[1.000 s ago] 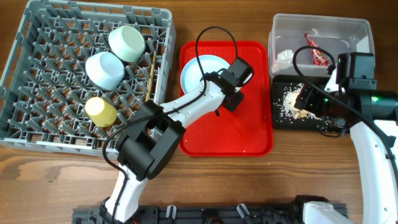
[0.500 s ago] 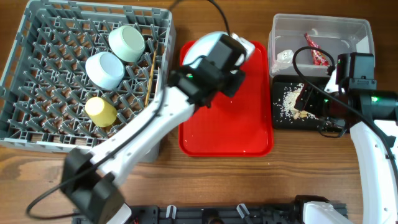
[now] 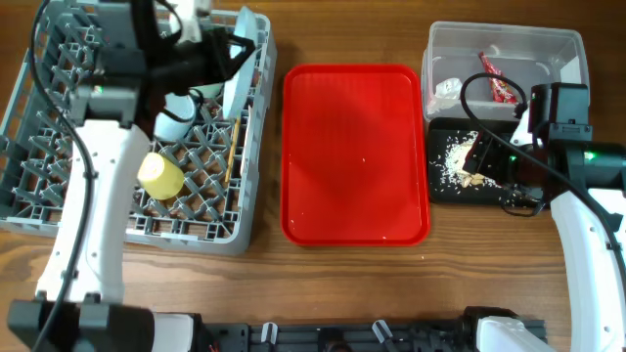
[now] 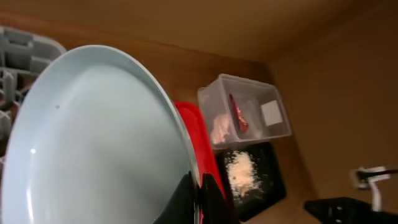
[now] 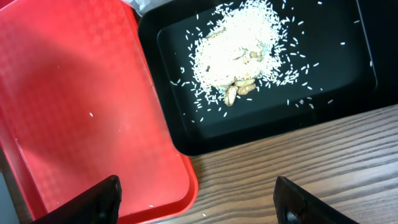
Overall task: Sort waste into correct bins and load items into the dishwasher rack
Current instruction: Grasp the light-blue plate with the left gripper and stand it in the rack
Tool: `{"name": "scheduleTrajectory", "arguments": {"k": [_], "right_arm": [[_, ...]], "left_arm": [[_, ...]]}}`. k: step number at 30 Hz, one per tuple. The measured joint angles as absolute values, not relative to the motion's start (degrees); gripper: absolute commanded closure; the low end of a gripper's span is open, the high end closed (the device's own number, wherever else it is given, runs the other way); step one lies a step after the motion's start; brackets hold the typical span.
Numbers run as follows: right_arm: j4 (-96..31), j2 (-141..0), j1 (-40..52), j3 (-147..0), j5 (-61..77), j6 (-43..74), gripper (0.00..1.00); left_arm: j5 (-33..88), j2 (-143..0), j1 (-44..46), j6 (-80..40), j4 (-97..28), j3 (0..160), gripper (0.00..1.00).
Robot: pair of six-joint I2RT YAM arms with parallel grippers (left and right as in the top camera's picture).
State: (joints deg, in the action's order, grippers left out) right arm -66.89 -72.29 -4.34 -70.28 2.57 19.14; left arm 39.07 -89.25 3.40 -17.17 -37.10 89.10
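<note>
We see the left pincer (image 4: 200,198) shut on the rim of the pale-blue plate (image 3: 241,51). It holds the plate on edge over the far right corner of the grey dishwasher rack (image 3: 246,233), close to the rack's right wall. The left arm reaches up across the rack from the near side. Its forearm passes over the pegs beside the yellow cup (image 3: 159,173), and the chopsticks (image 3: 233,147) lie along the rack's right side. Only a narrow strip of table (image 3: 274,284) separates the rack from the red serving tray (image 3: 355,196), whose broad flat floor carries just a few stray grains. The right pincer (image 5: 200,200) hangs with its fingers spread wide and nothing between them, above the black tray (image 5: 348,93). The food scraps (image 5: 239,46) are heaped in the black tray. Beyond it stands the clear tub (image 3: 509,39) with the red wrapper (image 3: 499,86) and the paper scrap (image 3: 448,90) inside.
</note>
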Motion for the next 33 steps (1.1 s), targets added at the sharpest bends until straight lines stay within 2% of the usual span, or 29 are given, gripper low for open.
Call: {"name": "scheduleTrajectory", "arguments": {"k": [5,12,13,16,17,18,20,25,30,33], "right_arm": [[-66.89,-72.29,-4.34,-70.28,2.57,19.14,0.21],[-66.89,-72.29,-4.34,-70.28,2.57,19.14,0.21],[-66.89,-72.29,-4.34,-70.28,2.57,19.14,0.21],[-66.89,-72.29,-4.34,-70.28,2.57,19.14,0.21],[-66.89,-72.29,-4.34,-70.28,2.57,19.14,0.21],[-66.92,-72.29,-4.34,-70.28,2.57,19.14,0.21],[-66.92,-72.29,-4.34,-70.28,2.57,19.14,0.21],[-66.87,-72.29,-4.34,-70.28,2.81,18.92,0.12],[-60.88,-72.31,-4.03,-70.35,9.93,14.61,0.0],[-53.71,-72.31,-1.3,-70.37,11.64,12.78,0.0]], "left_arm": [[48.31,-94.59,-1.04,-19.44,-37.12,89.1,0.96],[49.36,-101.49,-1.13,-19.68,-37.12,89.1,0.96],[48.23,-102.54,-1.13,-19.68,-37.12,89.1,0.89],[44.8,-104.18,-1.13,-19.57,-36.88,89.08,0.28],[44.25,-104.22,-1.13,-19.88,-36.07,89.08,0.05],[43.92,-104.22,-1.13,-19.88,-34.92,89.08,0.0],[43.31,-104.22,-1.13,-20.01,-34.28,89.1,0.0],[41.23,-102.39,-1.48,-19.97,-35.46,89.1,0.0],[21.45,-92.25,-0.97,-16.6,-53.87,89.73,0.0],[9.74,-90.85,-0.23,-16.62,-63.29,89.84,0.0]]}}
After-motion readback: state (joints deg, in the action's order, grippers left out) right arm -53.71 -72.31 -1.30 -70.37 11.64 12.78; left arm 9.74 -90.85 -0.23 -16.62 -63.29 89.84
